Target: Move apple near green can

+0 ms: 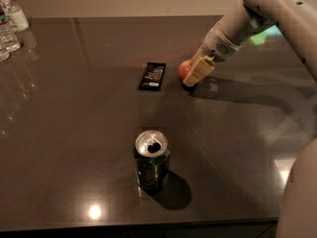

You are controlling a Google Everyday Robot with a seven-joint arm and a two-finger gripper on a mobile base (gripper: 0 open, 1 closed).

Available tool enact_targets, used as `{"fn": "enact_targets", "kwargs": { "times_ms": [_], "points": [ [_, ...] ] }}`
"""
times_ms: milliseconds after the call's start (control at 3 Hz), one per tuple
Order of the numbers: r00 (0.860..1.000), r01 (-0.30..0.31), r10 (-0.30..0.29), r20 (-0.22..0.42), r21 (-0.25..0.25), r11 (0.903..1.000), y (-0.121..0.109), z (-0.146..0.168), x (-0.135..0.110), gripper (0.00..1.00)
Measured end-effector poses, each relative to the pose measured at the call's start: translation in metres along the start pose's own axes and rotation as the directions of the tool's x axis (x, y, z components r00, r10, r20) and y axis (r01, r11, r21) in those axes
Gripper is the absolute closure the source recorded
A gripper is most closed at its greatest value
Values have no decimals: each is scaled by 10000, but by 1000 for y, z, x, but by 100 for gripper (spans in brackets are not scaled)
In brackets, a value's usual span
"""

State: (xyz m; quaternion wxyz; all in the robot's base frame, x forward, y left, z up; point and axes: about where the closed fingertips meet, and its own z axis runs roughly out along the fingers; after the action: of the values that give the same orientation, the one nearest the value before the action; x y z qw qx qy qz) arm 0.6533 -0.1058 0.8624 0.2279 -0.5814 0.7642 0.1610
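Observation:
The apple [184, 70] is small and red-orange and sits on the dark table right of centre at the back; only its left part shows. My gripper [194, 76] reaches down from the upper right and is at the apple, covering its right side with a cream-coloured finger [198, 70]. The green can [151, 160] stands upright near the table's front edge, its silver top open, well in front of the apple.
A flat black bar wrapper [152, 76] lies just left of the apple. Clear water bottles [12, 25] stand at the far left back corner. The table's front edge [138, 223] runs close below the can. My arm [267, 14] crosses the upper right.

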Motion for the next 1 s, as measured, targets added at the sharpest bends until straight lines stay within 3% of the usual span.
{"fn": "enact_targets", "kwargs": {
  "times_ms": [333, 667, 1000],
  "points": [
    [9988, 358, -355, 339, -63, 9993, 23, -15, -6, 88],
    [9937, 944, -927, 628, -239, 9953, 62, -33, -8, 100],
    [9834, 1705, -1677, 695, -367, 9847, 102, -43, -8, 100]
  ]
}}
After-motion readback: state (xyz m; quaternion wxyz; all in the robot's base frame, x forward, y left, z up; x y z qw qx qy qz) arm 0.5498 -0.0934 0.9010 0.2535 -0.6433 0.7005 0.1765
